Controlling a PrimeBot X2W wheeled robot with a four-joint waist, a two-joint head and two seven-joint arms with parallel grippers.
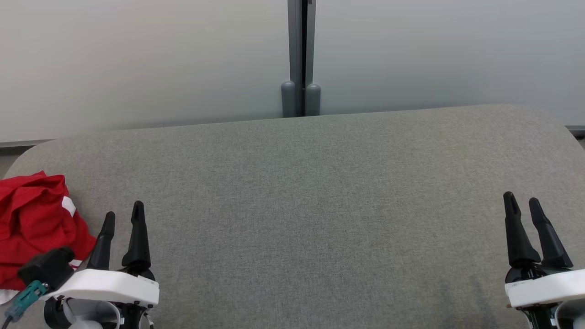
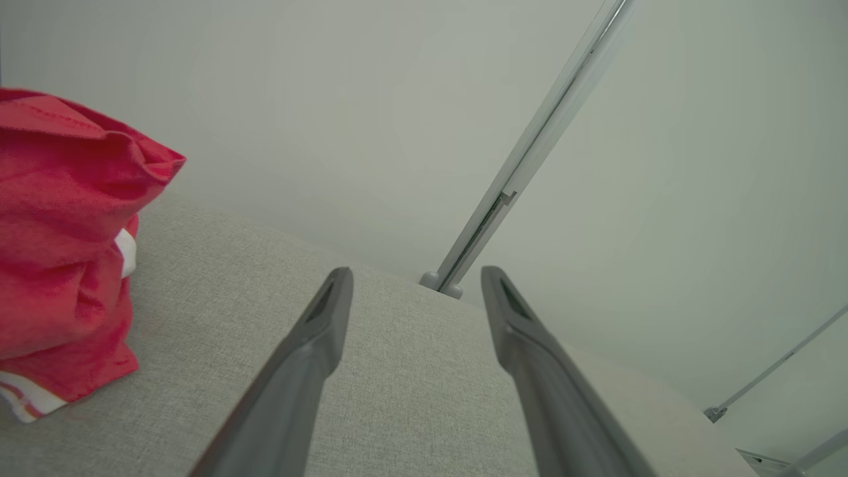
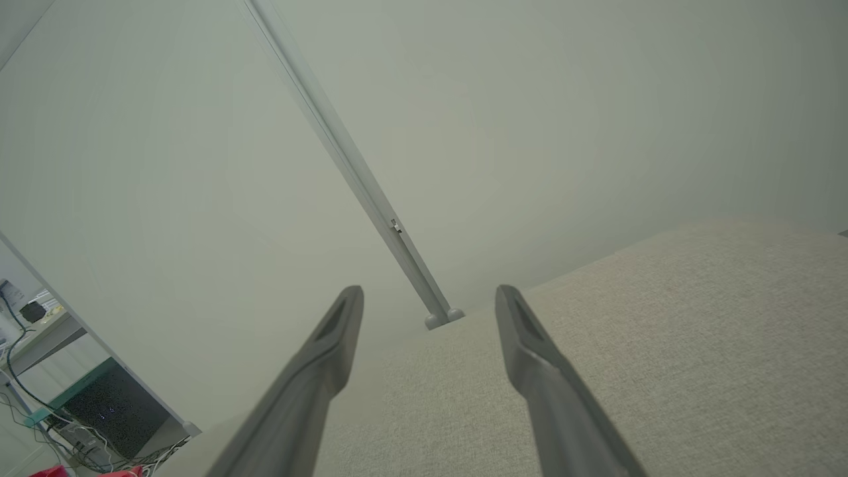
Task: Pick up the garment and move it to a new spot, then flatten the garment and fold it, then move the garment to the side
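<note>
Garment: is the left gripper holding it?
No, the garment lies crumpled beside the open left gripper, not between its fingers.

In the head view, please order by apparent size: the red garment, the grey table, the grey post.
Largest: grey table
Then: red garment, cut off at the edge
Smallest: grey post, though farther away

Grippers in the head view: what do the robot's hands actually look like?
The left gripper and right gripper each have two long, dark, tapering fingers with pointed tips, rising from a smooth white wrist shell. Beside the left shell sit a black block and a teal plug.
</note>
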